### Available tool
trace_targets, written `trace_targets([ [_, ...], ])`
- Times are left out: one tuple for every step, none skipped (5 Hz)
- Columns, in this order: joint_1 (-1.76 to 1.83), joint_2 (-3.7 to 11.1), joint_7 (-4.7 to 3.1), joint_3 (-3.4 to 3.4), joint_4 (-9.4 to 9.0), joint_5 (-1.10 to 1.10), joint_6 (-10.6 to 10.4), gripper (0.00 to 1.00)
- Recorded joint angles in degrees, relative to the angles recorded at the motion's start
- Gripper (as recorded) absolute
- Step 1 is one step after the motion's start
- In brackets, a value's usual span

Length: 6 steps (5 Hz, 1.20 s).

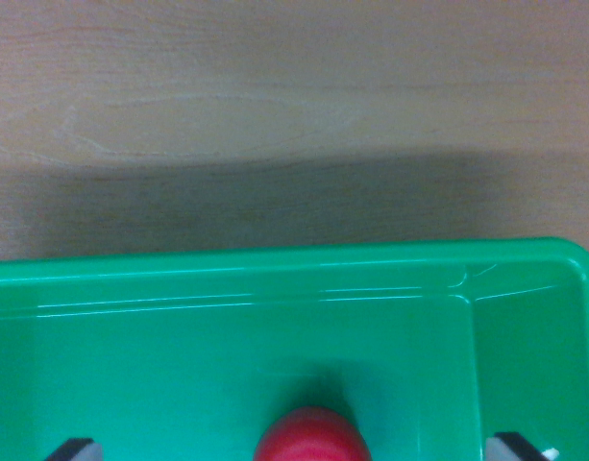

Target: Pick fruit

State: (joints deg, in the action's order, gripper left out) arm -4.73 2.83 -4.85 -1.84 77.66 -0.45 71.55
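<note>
You are looking down into the green bin sitting on the wooden table, with the red fruit lying on its floor at the bottom edge of the wrist view. The gripper is spreading wide, its fingertips flanking the fruit without touching (apparently lining up a grasp). Only the fruit's rounded top is showing, so you cannot tell its long axis.

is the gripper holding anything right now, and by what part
Nothing is held. The fingertips stand wide apart at the bottom corners; the red fruit lies between them in the green bin, untouched.
</note>
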Motion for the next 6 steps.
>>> trace_targets([
  [-0.13, 1.17, -0.42, -0.12, -2.46, 0.11, -2.7, 0.00],
  [-0.13, 1.17, -0.42, -0.12, -2.46, 0.11, -2.7, 0.00],
  [-0.25, 2.28, -0.82, -0.23, -4.80, 0.22, -5.3, 0.00],
  [-0.25, 2.28, -0.82, -0.23, -4.80, 0.22, -5.3, 0.00],
  [-0.38, 3.45, -1.24, -0.35, -7.27, 0.33, -8.0, 0.00],
  [-0.38, 3.45, -1.24, -0.35, -7.27, 0.33, -8.0, 0.00],
])
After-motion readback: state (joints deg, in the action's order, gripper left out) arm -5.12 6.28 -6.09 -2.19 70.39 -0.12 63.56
